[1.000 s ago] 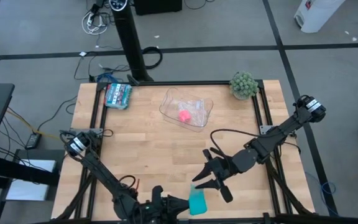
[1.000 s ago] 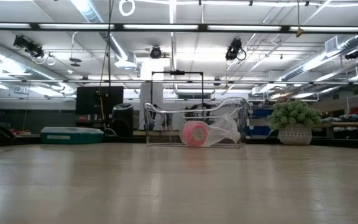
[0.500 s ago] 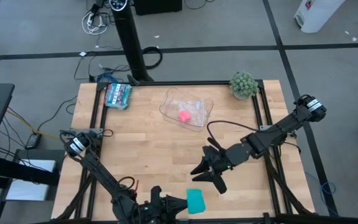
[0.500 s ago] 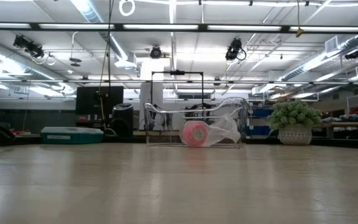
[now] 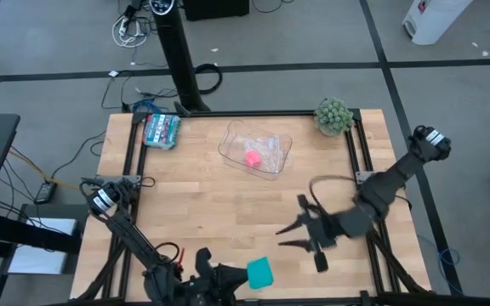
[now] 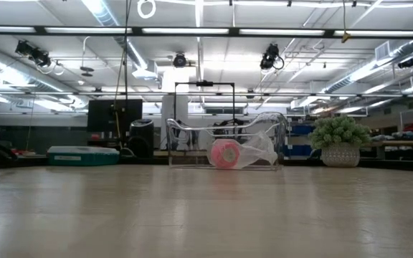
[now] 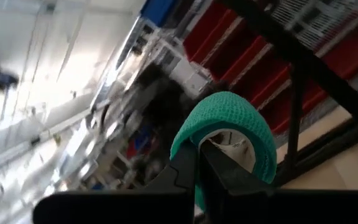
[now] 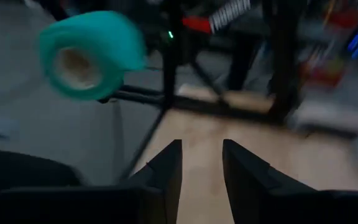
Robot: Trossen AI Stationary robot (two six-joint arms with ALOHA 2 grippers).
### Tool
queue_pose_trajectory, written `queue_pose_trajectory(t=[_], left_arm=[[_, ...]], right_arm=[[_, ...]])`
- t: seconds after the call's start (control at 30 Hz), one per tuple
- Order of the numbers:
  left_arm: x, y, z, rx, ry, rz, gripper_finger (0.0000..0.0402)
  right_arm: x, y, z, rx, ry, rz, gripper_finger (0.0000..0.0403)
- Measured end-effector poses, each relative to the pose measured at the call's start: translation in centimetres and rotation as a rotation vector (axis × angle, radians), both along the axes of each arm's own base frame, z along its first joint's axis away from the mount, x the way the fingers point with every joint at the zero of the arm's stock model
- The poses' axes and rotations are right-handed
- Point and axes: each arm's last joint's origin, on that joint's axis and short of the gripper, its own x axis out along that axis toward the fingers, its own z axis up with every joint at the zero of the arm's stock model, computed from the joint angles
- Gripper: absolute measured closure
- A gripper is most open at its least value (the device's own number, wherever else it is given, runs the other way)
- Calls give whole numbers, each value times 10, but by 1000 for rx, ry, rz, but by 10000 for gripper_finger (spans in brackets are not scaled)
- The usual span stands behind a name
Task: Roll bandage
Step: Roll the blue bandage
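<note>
Teal bandage (image 5: pixel 259 273), rolled to compact cylinder, pinched in left gripper (image 5: pixel 243 274) at table's near edge, lifted off wood. Right gripper (image 5: pixel 306 238) nearby, apart from roll, fingers (image 8: pixel 166 165) parted, empty. Pink roll (image 5: pixel 252 158) in clear tray (image 5: pixel 279 155) far side.

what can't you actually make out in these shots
- Left gripper, high view: cut off by the bottom edge; only the rolled teal-green fabric bandage it is shut on shows clearly.
- Right gripper, high view: motion-blurred.
- Bandage's loose end: not visible in the wrist views.
- Low view: shows neither arm nor the bandage.
- Pink roll: seen through the clear plastic container; its material is unclear.
</note>
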Motion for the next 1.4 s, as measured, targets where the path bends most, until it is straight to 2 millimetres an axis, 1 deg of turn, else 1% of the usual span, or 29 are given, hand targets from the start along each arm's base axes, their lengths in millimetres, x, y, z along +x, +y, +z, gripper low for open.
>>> queue_pose_trajectory(t=[0.07, 0.1, 0.17, 0.23, 0.33, 0.4, 0.43, 0.5, 0.57, 0.67, 0.83, 0.97, 1.07, 1.17, 1.4], left_arm=[[2, 3, 0, -48, -13, 0, 389], [3, 3, 0, -61, -17, -2, 389], [5, 4, 0, -78, -23, -11, 389], [7, 5, -2, -65, -14, -28, 389], [14, 5, -6, -18, 5, -89, 389], [17, 6, -8, -9, 3, -120, 389], [19, 8, -8, -15, -2, -123, 389], [22, 11, -7, -30, -9, -122, 389], [25, 13, -7, -33, -21, -150, 389], [30, 16, -6, -21, -41, -199, 389], [35, 23, -7, -23, -27, -138, 389], [34, 24, -8, 64, 15, -71, 389], [34, 25, -8, 111, 44, -18, 389], [35, 25, -8, 139, 51, -11, 389], [36, 27, -7, 124, 33, -6, 389]], right_arm=[[-6, 12, -4, -150, -38, -76, 302], [-9, 17, -5, -188, -55, -129, 306], [-9, 21, -3, -203, -99, -193, 313], [-5, 24, -1, -186, -134, -165, 319], [1, 24, -4, -220, -139, -126, 327], [4, 21, -1, -198, -157, -100, 331], [6, 20, 1, -177, -174, -58, 333], [9, 21, 5, -140, -213, 34, 337], [13, 23, 5, -127, -244, 62, 340], [19, 28, -3, -142, -246, 68, 347], [30, 45, -21, -153, -256, 60, 360], [30, 51, -27, -156, -244, -6, 372], [26, 55, -27, -129, -244, -14, 381], [23, 59, -27, -116, -241, -16, 391], [20, 61, -32, -87, -211, -2, 402]])
